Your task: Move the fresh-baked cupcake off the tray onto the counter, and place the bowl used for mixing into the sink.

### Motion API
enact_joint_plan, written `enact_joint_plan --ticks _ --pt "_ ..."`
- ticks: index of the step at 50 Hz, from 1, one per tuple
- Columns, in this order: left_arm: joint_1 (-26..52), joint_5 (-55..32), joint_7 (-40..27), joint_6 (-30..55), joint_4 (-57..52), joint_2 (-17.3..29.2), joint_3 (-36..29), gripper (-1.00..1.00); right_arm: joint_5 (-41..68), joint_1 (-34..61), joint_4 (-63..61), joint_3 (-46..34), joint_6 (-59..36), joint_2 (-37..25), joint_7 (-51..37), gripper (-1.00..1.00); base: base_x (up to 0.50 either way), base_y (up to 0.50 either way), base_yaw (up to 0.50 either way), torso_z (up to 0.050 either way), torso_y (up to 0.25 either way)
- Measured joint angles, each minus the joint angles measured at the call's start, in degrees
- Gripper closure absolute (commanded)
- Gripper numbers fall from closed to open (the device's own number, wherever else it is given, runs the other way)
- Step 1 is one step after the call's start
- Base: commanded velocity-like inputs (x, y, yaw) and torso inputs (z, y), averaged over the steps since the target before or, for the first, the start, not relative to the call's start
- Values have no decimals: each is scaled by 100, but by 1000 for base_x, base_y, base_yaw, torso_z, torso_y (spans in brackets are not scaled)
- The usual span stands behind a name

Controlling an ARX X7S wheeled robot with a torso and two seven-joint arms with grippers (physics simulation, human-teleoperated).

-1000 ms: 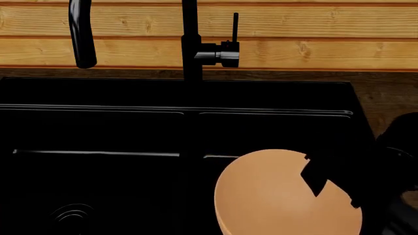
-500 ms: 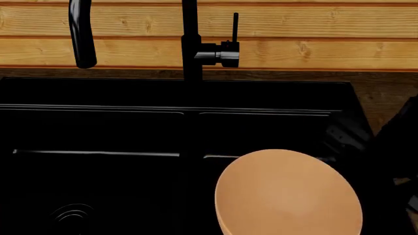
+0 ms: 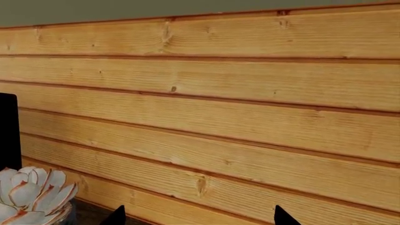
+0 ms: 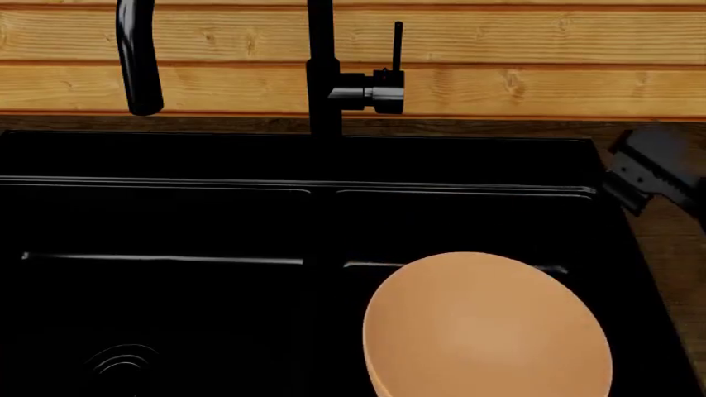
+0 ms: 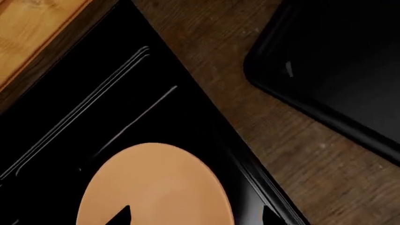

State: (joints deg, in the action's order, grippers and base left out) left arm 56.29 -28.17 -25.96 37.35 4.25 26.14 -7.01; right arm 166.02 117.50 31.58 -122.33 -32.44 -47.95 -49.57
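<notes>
Right now I am seeing my right gripper (image 5: 194,216) as two dark fingertips poking into its wrist view, spread apart with nothing between them, hanging above the one bowl (image 5: 156,185). That single peach-tan bowl is sitting in the right basin of the sink (image 4: 165,215), whose two basins and one faucet (image 4: 322,74) only my head view is showing. My right wrist view is showing the counter (image 5: 262,117) and one black tray (image 5: 337,70). My left gripper (image 3: 196,216) is likewise spread, facing the plank wall (image 3: 218,108) beside one succulent (image 3: 31,192).
</notes>
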Motion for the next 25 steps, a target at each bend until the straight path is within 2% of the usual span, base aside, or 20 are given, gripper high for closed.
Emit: enact_joint_plan --ticks 25 --pt "-14 -45 -36 81 -153 31 -21 -100 -576 1197 -1282 387 692 -948 -896 -100 0 0 0 0 0"
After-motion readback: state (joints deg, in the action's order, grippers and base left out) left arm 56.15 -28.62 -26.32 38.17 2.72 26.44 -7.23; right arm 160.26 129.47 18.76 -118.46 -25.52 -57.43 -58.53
